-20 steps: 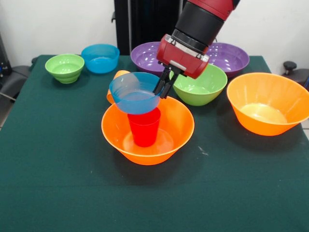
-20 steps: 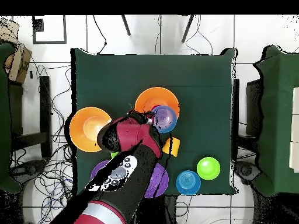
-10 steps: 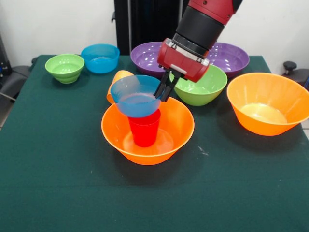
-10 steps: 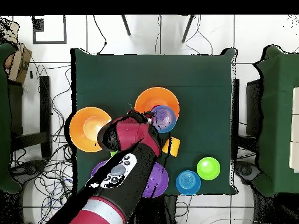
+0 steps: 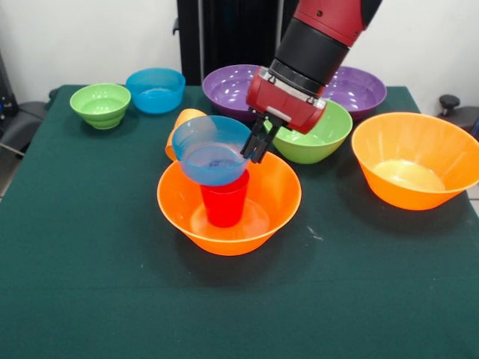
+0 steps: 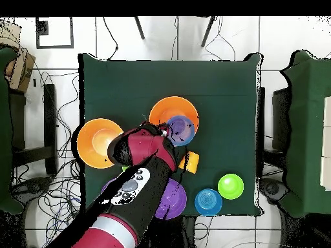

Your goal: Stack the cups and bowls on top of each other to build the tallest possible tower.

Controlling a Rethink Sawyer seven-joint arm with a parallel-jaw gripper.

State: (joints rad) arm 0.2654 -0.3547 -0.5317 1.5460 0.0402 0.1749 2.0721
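Blue bowl (image 5: pixel 210 149), rim pinched in the jaws (image 5: pixel 255 147), hides the red cup's (image 5: pixel 224 206) mouth.

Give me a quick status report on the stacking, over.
Gripper shut on blue bowl rim. Bowl is coming down onto red cup inside the large orange bowl. Nothing in the way.

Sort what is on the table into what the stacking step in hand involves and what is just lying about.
In use:
- gripper, shut on the rim of the small blue bowl
- red cup, upright under that bowl
- large orange bowl, the base that holds the cup

Lying about:
- other orange bowl
- two purple bowls
- medium green bowl
- small green bowl
- second blue bowl
- orange cup
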